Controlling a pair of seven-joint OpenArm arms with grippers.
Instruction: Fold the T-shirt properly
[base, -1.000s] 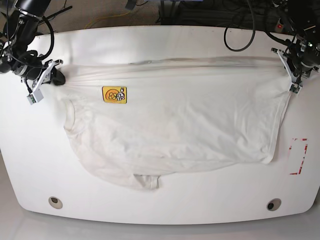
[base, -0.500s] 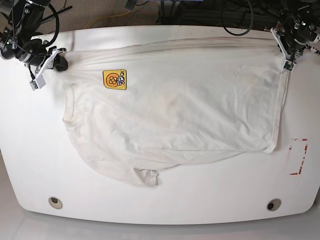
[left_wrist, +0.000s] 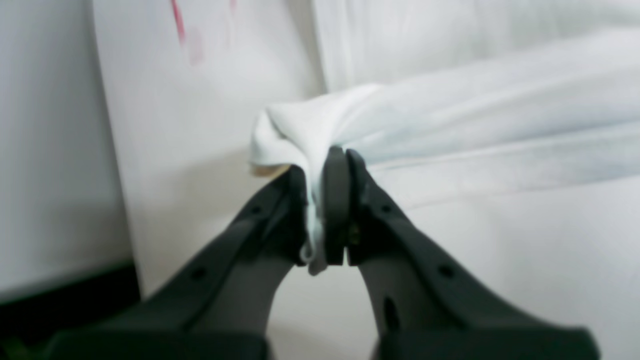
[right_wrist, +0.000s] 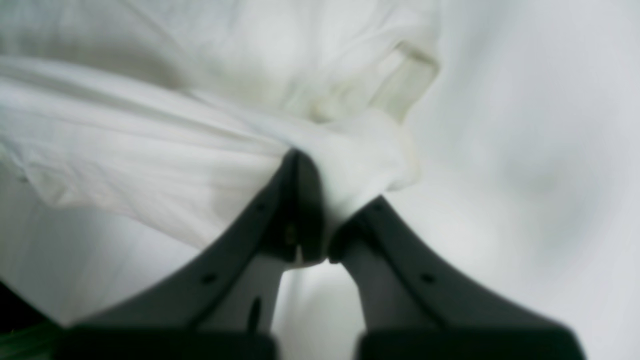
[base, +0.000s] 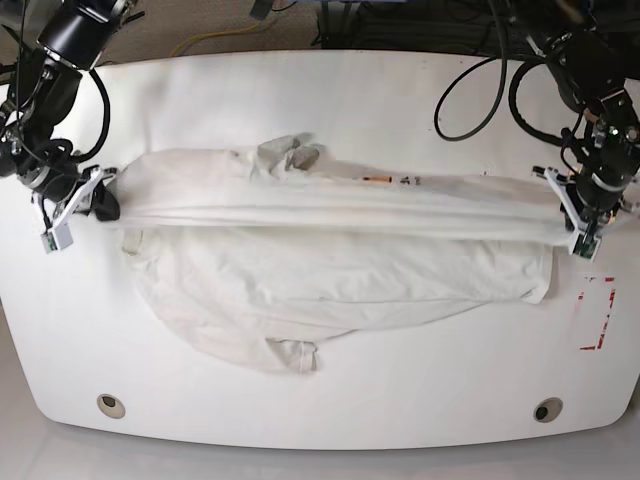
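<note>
The off-white T-shirt (base: 330, 270) lies across the white table (base: 330, 90). Its far edge is lifted and pulled taut as a band (base: 330, 198) between my two grippers, over the rest of the shirt. My left gripper (base: 572, 222) is shut on one end of the band; the left wrist view shows fabric (left_wrist: 300, 130) bunched between its fingertips (left_wrist: 336, 200). My right gripper (base: 98, 203) is shut on the other end; the right wrist view shows cloth (right_wrist: 350, 165) pinched in its fingertips (right_wrist: 300, 210). The yellow-orange patch is hidden, and only a sliver of the cartoon print shows.
A red-marked rectangle (base: 597, 312) is on the table at the right, also seen as red marks in the left wrist view (left_wrist: 180, 25). Two round holes (base: 111, 405) (base: 547, 409) sit near the front edge. Black cables (base: 480, 70) hang at the back right.
Both grippers moved toward the table's front, carrying the shirt's far edge over its body. The yellow patch, visible before, is now covered by the fold.
</note>
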